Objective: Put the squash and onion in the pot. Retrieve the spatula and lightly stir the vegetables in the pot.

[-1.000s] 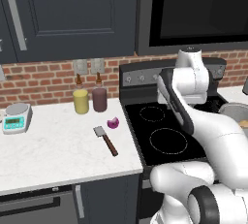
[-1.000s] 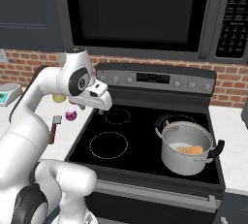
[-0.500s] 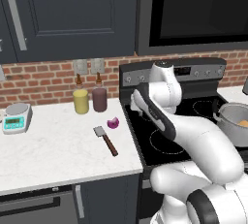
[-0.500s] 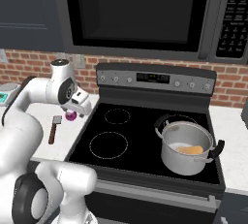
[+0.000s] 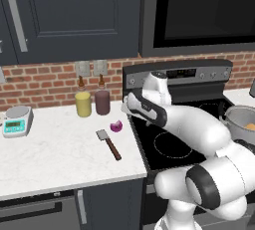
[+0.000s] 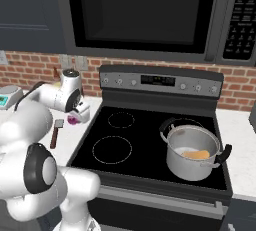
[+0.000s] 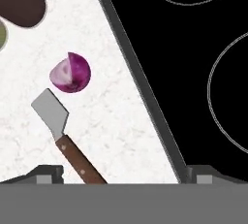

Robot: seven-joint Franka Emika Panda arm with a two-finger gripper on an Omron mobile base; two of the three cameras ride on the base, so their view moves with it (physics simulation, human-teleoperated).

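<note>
Squash [image 6: 195,154] lies inside pot [image 6: 176,159]; onion [image 7: 71,72] on counter [image 5: 50,149].

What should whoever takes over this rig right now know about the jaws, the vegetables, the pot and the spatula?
Gripper: jaws open, holding nothing, above the counter at the stove's left edge.
Squash: in the pot, on the stove's front right burner.
Onion: on the counter, cut face showing, close to the spatula's blade.
Spatula: flat on the counter, untouched.
Done: squash in the pot.
Left: pick up the onion and drop it in the pot, then fetch the spatula and stir lightly.
</note>
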